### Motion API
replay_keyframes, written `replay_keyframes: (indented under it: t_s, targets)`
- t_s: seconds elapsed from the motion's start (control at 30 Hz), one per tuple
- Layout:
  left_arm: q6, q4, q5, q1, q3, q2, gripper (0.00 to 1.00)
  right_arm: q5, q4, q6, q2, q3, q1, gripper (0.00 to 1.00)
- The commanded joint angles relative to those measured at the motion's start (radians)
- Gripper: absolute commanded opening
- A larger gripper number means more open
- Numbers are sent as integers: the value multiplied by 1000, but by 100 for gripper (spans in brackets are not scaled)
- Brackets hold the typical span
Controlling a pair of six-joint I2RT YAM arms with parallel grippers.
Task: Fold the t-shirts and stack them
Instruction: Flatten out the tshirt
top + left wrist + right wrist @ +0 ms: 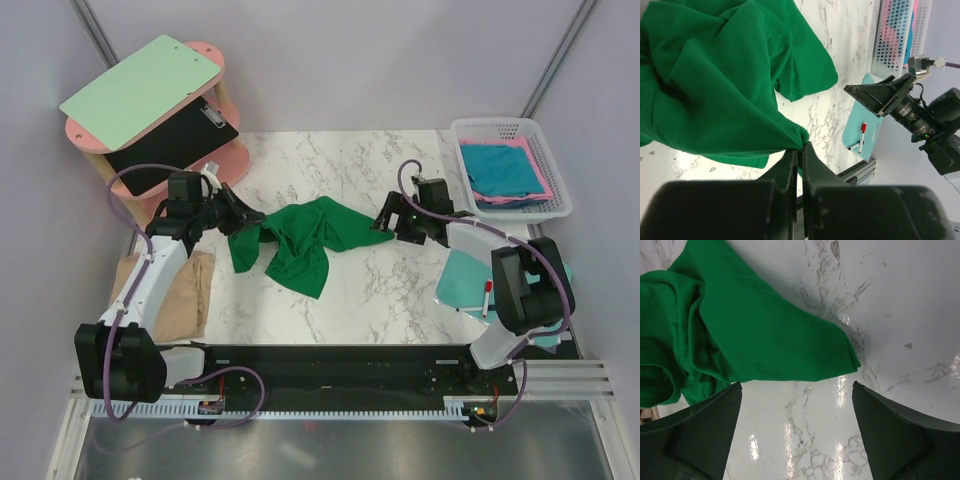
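One crumpled dark green cloth t-shirt [300,240] on the marble table [400,290].
Left claw [800,148] clamps its edge; right claw [796,386] stands apart.

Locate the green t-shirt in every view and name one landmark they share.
Top external: green t-shirt crumpled, centre of the picture.
Left wrist: fills the upper left; left gripper pinches a corner.
Right wrist: upper left, above the open right gripper.
Shared landmark: white marble tabletop.
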Motion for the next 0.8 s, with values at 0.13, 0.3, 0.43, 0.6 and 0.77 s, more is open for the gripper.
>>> replay_keyframes:
  t_s: [0.13, 0.3, 0.43, 0.6, 0.77]
  targets:
    - [85, 9, -39, 6, 55, -53, 2, 33, 69, 83, 197, 72, 36, 93]
    - [100, 1, -55, 6, 63, -55, 2, 31, 87, 74, 246, 88, 49, 44]
    - [122, -10, -53, 7, 75, -53, 2, 57, 103, 71, 211, 68, 52, 0]
    - [186, -53, -73, 9, 130, -98, 2, 216, 51, 12, -25, 37, 52, 0]
    - [255, -129, -196, 12, 217, -184, 2, 410, -43, -64, -362, 42, 51, 0]
